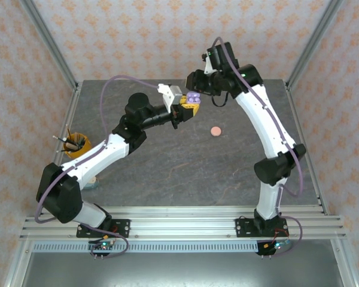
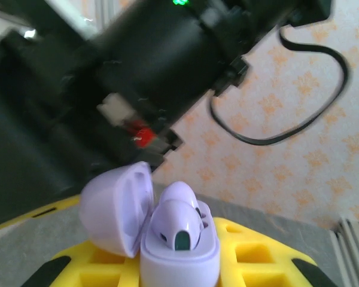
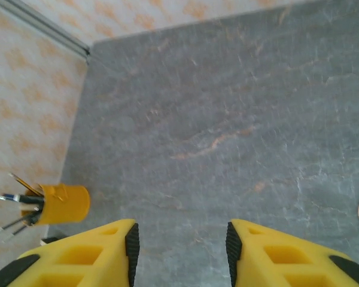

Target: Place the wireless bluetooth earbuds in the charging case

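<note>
Two pale purple earbuds sit in the open purple charging case (image 2: 179,254), whose lid (image 2: 116,209) is tipped back to one side. The left claw (image 1: 189,107) pinches that case by its base, so the earbuds ride just above its fingers, in the air over the far middle of the table (image 1: 167,167). The right claw (image 3: 180,245) hangs close by, fingers spread with nothing between them. Such an earbud is likely featherlight, hard, glossy and slippery, so it is best pinched gently at the bulb with the stem aimed into its well. A pink round piece (image 1: 215,130) lies on the table right of centre, apart from both claws.
</note>
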